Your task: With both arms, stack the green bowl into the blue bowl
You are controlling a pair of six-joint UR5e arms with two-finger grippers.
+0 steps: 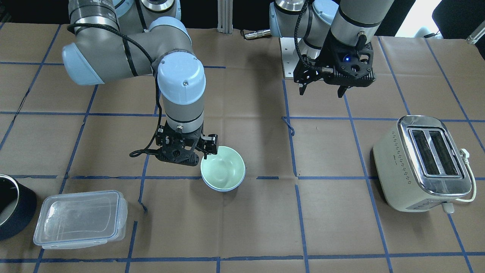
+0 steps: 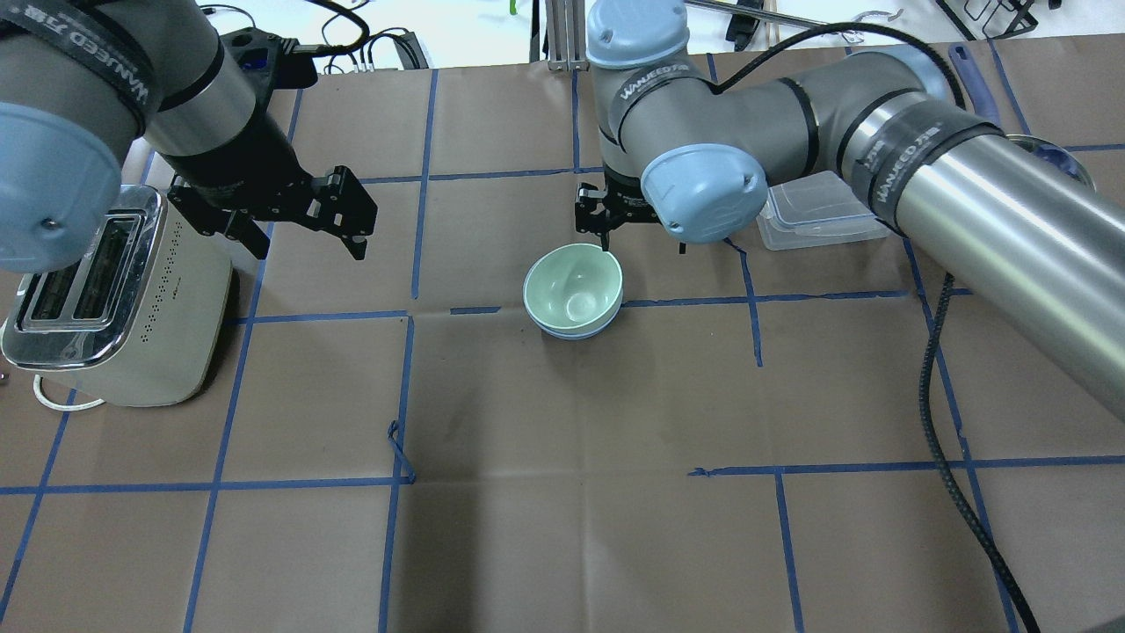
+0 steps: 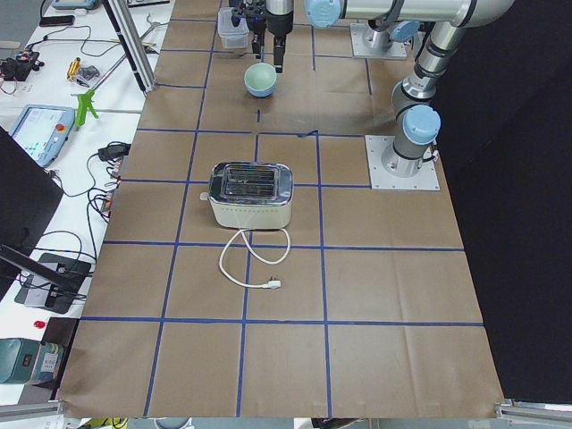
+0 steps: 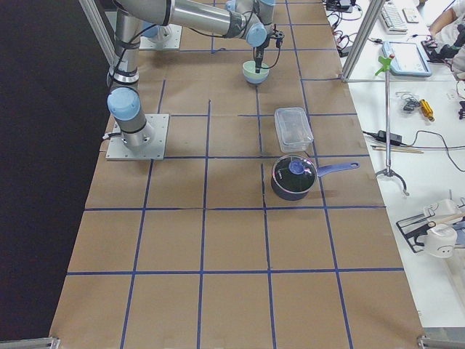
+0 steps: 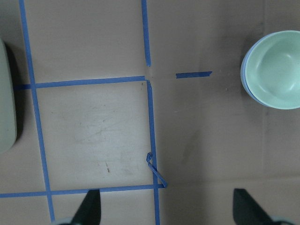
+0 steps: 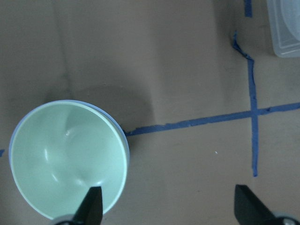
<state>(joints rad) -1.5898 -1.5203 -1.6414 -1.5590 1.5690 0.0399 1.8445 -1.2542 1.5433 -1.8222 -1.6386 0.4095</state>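
Nested upright in the blue bowl (image 2: 571, 333) at mid-table: the green bowl (image 2: 573, 286), itself empty; at their 8 o'clock in the front view, a clear lidded box (image 1: 79, 218), nothing visible inside. At the bowls' 10 o'clock there, right gripper (image 6: 168, 206) spread wide, gripping nothing, one finger over the green rim, contact unclear. Left gripper (image 1: 321, 93) likewise wide apart and empty, above the table (image 1: 242, 235) at 2 o'clock.

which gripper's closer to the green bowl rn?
Right. The right gripper sits at the green bowl's rim, jaws open. The left gripper hangs well off to the robot's left, toward the toaster, apart from the bowl.
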